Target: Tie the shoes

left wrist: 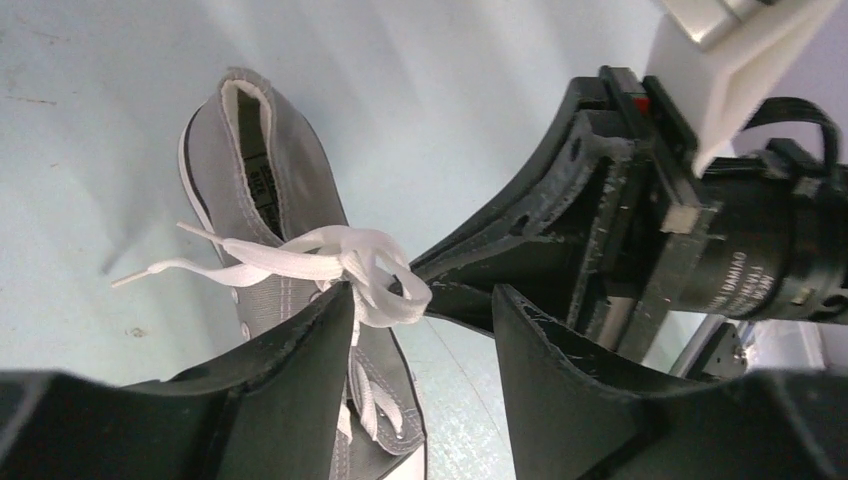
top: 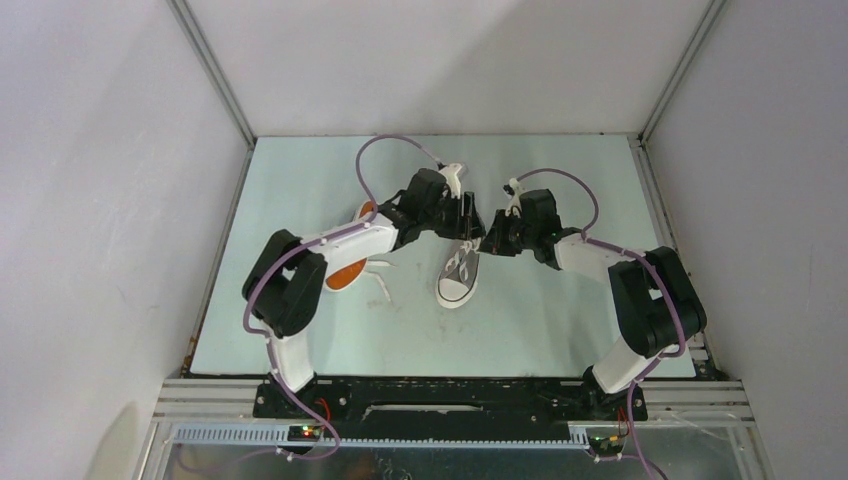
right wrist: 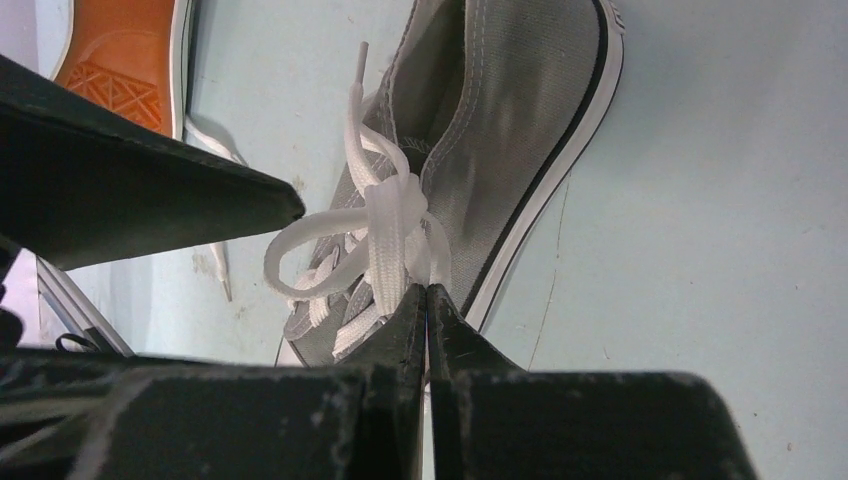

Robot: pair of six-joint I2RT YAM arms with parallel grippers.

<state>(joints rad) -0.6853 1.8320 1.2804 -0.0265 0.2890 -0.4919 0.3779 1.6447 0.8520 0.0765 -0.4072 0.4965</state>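
Left wrist view: left gripper (left wrist: 424,305) gapes, right gripper (right wrist: 427,296) pinches the shoe (left wrist: 285,150) by its lace (left wrist: 290,258); label (left wrist: 262,186) unreadable.

The left arm (top: 350,240) and the right arm (top: 590,255) share one build: smooth white plastic link shells set between bulky matte black joint housings. A thin lavender cable (top: 372,152) loops along each. Both stand on a flat black base plate (top: 450,398). The left end effector (left wrist: 425,300) and the right end effector (right wrist: 427,300) have broad black tapered fingers (left wrist: 300,370) with scuffed, pale-nicked edges
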